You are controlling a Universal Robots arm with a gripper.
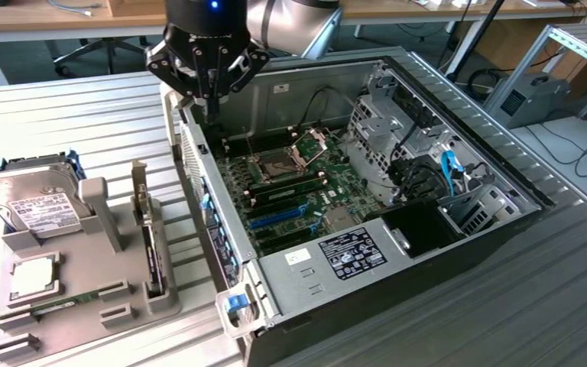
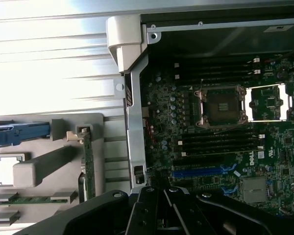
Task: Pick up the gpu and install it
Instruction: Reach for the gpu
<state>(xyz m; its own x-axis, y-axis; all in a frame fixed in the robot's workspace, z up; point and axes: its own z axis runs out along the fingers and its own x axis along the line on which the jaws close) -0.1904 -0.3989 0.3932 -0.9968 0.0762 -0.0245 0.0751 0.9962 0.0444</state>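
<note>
The gpu (image 1: 150, 243) is a thin dark card with a silver end bracket. It stands on edge in a slot of the grey holder (image 1: 85, 264), at the exterior view's left of the open computer case (image 1: 416, 229). In the wrist view the gpu (image 2: 88, 159) appears edge-on beside the case wall. My gripper (image 1: 212, 113) hangs above the case's rear left wall, fingers shut together and pointing down with nothing between them. It is well away from the gpu. The gripper (image 2: 159, 211) sits over the motherboard edge near the blue expansion slots (image 2: 201, 172).
The holder also carries a silver hard drive (image 1: 33, 205), a processor chip (image 1: 31, 278) and a green RAM stick (image 1: 65, 303). Inside the case lie the motherboard (image 1: 304, 180), drive cages and cables (image 1: 426, 172). Everything rests on a slatted metal table (image 1: 59, 122).
</note>
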